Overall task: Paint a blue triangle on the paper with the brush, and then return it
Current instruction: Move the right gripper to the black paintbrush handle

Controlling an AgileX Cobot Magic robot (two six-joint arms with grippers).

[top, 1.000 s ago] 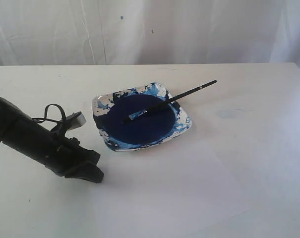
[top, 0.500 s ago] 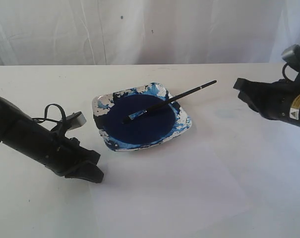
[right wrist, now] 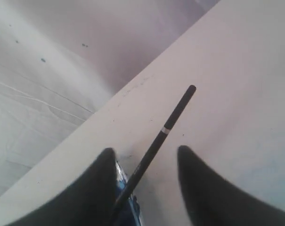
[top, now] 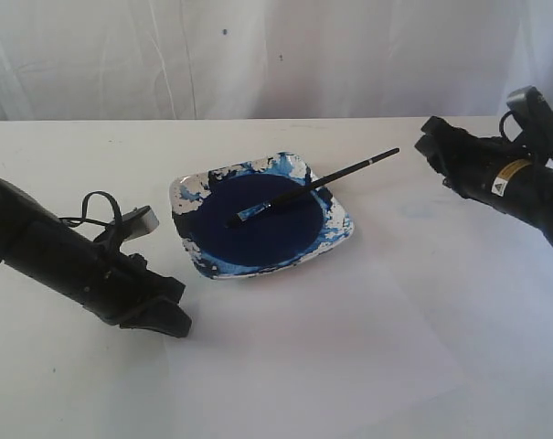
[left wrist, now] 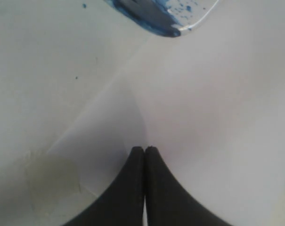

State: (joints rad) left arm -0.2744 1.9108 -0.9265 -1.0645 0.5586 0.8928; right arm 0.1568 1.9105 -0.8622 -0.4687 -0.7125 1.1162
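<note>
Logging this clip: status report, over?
Left gripper shut, by blank paper. Right gripper open, lined up on brush, not gripping. Brush rests on dish, tip in paint. Nothing in the way.

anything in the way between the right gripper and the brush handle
Nothing visible. Only bare table lies between the right gripper and the free end of the brush, which sticks out past the dish rim. In the right wrist view the handle lines up between the open jaws.
</note>
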